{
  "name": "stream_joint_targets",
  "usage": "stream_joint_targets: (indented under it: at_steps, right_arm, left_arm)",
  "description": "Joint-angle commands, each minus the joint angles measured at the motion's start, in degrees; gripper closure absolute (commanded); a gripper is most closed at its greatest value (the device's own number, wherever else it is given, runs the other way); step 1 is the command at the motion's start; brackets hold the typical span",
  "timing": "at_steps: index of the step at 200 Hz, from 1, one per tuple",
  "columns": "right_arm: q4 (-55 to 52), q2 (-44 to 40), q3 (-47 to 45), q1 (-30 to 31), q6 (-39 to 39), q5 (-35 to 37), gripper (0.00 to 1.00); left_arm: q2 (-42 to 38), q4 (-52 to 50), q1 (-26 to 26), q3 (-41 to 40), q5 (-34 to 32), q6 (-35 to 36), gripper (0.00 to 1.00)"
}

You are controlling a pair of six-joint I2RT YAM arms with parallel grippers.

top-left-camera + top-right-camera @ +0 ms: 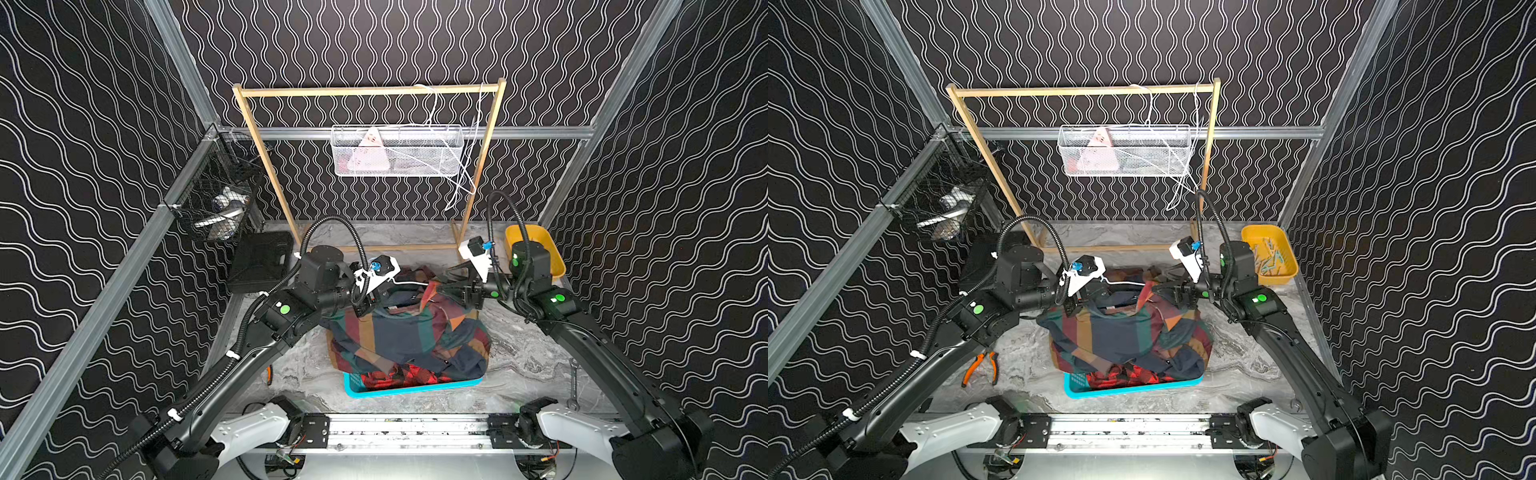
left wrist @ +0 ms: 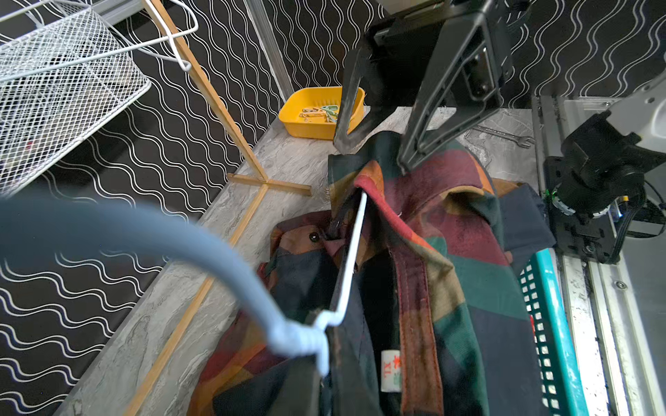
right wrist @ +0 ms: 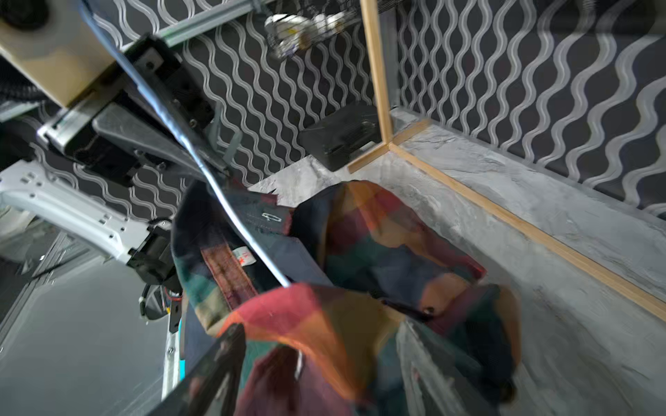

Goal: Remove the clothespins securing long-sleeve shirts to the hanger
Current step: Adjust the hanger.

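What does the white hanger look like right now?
The white hanger is thin wire with a twisted neck and a curved hook. The left pincer is shut on its neck, holding it tilted above the teal basket, off the wooden rail. One arm slips under the collar of a checked shirt, which hangs from it.

shirts (image 1: 407,332) heaped in basket (image 1: 411,389) hog the mid, tabletop (image 1: 523,353) free either side tho, rack (image 1: 365,91) blocks the back, pliers (image 1: 980,365) lying left
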Motion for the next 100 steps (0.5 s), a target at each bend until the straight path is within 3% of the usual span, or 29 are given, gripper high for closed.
stream_joint_targets:
  at_steps: [1,39,47,59,79,91,100]
  right_arm:
    - [-2.3,2.5,1.6,2.6,-5.2,3.3,0.3]
    - [0.2,6.7,2.9,5.4,-5.4,3.9,0.36]
    - [0.0,7.2,3.1,5.7,-5.5,3.8,0.47]
    - [0.0,7.2,3.0,5.9,-5.5,3.6,0.71]
    - [1.1,5.7,1.6,5.9,-4.8,2.5,0.97]
    - [2.2,3.9,0.1,5.7,-3.8,2.3,1.0]
    - [2.8,2.2,-1.2,5.4,-3.2,2.7,1.0]
  left_arm:
    - [0.5,-0.1,0.1,1.0,3.0,1.8,1.0]
    - [0.6,-0.9,0.1,1.6,5.0,2.1,1.0]
    - [0.4,-0.8,0.1,1.7,5.2,2.0,1.0]
    - [0.0,-0.5,0.1,1.8,5.4,1.8,1.0]
    - [-0.5,0.2,0.1,2.2,3.9,0.4,1.0]
    - [-0.3,0.1,0.3,3.3,2.5,-1.2,0.88]
    - [-0.2,-0.1,0.7,4.4,2.4,-2.4,0.65]
